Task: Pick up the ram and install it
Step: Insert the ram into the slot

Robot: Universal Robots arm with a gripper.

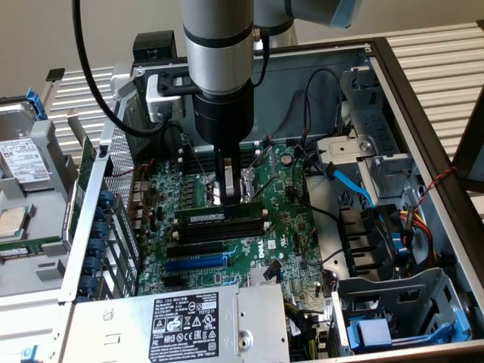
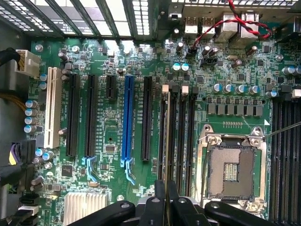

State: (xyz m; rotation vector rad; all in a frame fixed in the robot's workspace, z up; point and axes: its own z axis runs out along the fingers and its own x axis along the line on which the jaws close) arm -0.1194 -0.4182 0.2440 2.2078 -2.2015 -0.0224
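The ram is a thin green stick standing on its long edge along a black memory slot on the side toward the blue slot, level with the board. In the wrist view the ram is seen edge-on as a thin line running between the slots. My gripper hangs straight down from the arm over the stick's middle, and its black fingers are pressed against both faces, shut on the ram. Whether the stick is seated in the slot or just resting on it cannot be told. Three more black memory slots lie beside it.
An open computer case surrounds the green motherboard. Nearby are the blue expansion slot, the bare processor socket, a blue cable, black and red wires, the power supply and a drive cage.
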